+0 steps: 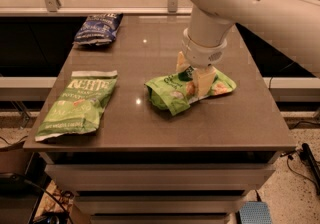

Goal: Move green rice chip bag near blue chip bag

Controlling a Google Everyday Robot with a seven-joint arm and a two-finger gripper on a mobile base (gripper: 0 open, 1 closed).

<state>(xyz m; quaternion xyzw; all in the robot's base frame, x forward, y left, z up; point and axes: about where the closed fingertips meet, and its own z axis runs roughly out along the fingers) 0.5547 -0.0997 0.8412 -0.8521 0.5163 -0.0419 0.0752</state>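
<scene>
Gripper (194,74): lowered over the right-centre of the table (150,125); its fingers (204,82) are set on either side of the green rice chip bag (170,90) and clamped on it.
Green rice chip bag: held directly under the gripper, crumpled, resting on the table.
Blue chip bag (98,29): placed well apart from the gripper, far to its left in view, at the back corner.
Light green bag (79,104): laid flat, left of the gripper, by the front edge.

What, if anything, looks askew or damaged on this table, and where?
Only the green rice chip bag, right of centre, stands out: it is crumpled and bunched where the gripper pinches its middle. The Kettle chip bag at front left and the blue chip bag at the far left corner lie flat, and nothing has spilled.
</scene>
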